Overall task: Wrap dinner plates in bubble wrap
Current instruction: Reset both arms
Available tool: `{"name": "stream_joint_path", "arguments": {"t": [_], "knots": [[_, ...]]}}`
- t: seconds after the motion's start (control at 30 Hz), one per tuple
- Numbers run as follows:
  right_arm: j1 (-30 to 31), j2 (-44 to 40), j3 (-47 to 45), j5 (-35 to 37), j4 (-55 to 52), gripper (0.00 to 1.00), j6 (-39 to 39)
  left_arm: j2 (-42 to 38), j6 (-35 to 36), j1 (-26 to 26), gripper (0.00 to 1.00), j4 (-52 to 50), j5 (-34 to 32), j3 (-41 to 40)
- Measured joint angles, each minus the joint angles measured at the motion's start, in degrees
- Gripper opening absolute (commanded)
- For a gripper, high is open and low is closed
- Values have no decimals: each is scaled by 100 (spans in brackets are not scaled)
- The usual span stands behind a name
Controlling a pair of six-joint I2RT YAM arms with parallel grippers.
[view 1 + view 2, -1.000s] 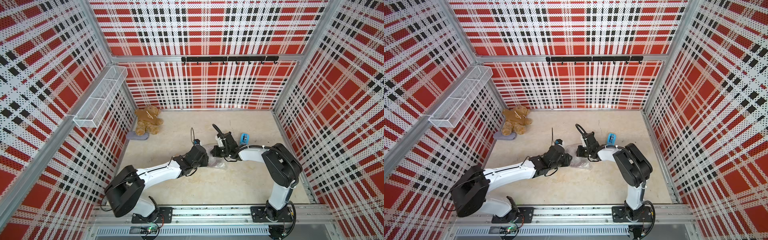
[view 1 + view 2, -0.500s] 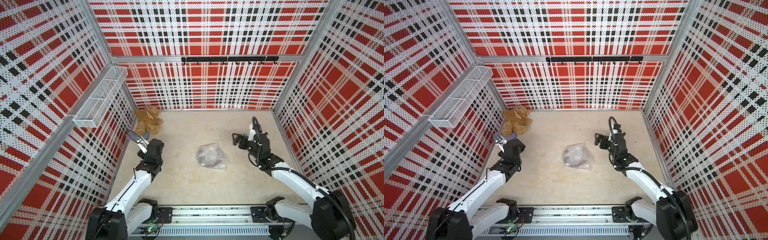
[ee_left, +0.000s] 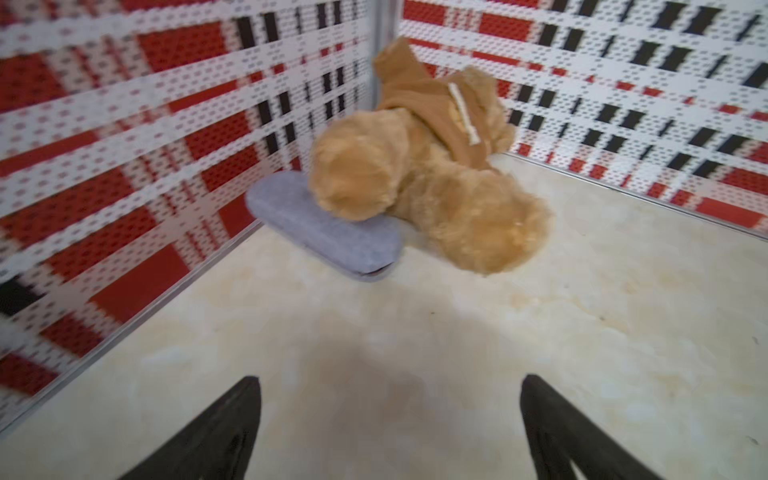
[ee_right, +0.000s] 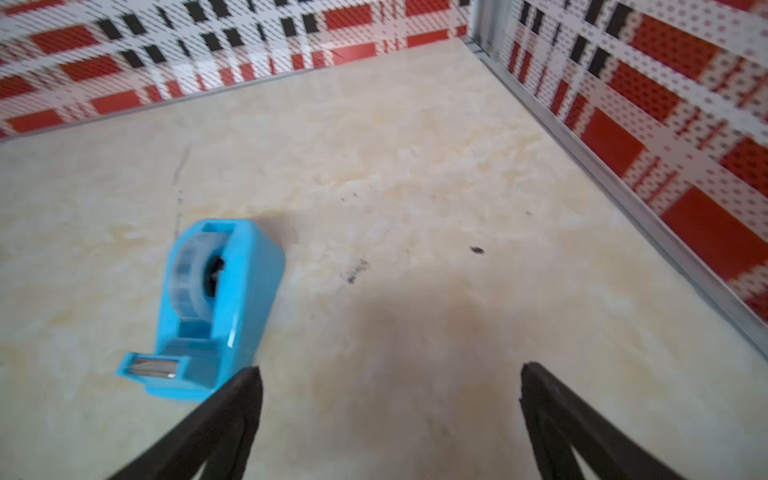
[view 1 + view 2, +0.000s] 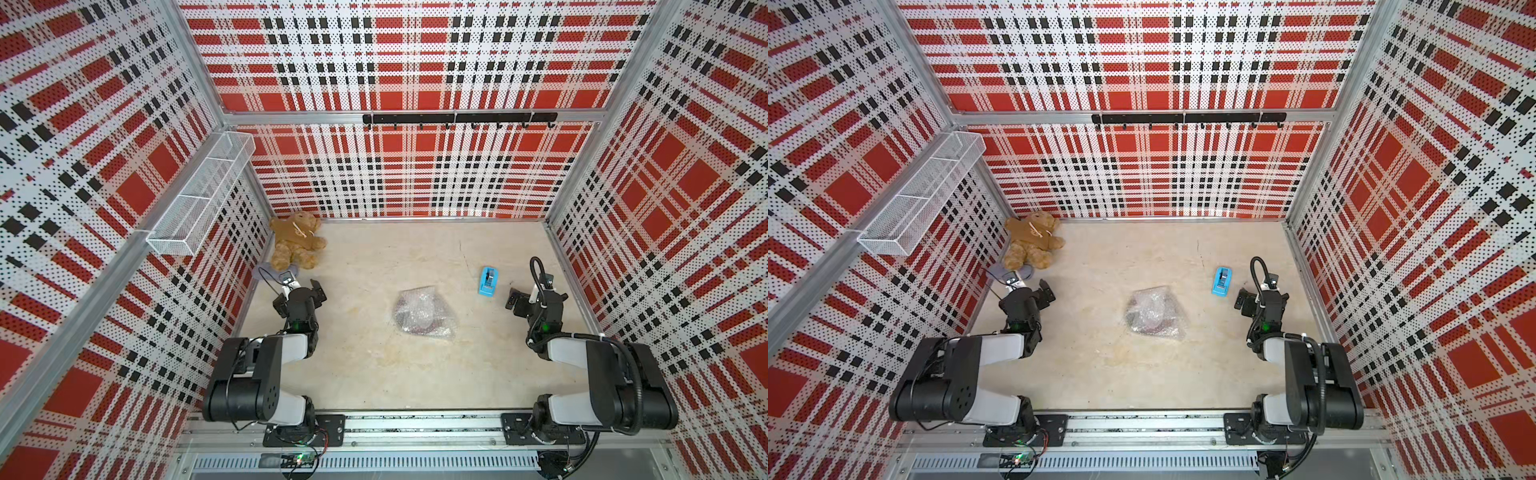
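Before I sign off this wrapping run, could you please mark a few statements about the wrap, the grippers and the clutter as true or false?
1. The bubble wrap lies bundled in the middle of the table, apart from both grippers. True.
2. The left gripper is shut on the wrap. False: its jaws stand open above the table.
3. The blue tape dispenser is near the right gripper, which is open. True.
4. The teddy bear sits in the wall basket. False: it lies in a table corner, one leg on a grey case.
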Motion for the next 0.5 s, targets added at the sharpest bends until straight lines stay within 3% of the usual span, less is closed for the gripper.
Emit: {"name": "stream_joint_path", "arguments": {"t": [0.1,0.2,0.5], "knots": [[17,411,13,-605,855,100,-278,212,326,-101,98,638,306,-11],[68,592,-240,-798,1731,100,-424,262,507,-114,98,1803,461,-540],[251,669,-382,-295,2352,100,-503,435,640,-140,98,3005,393,-935]]}}
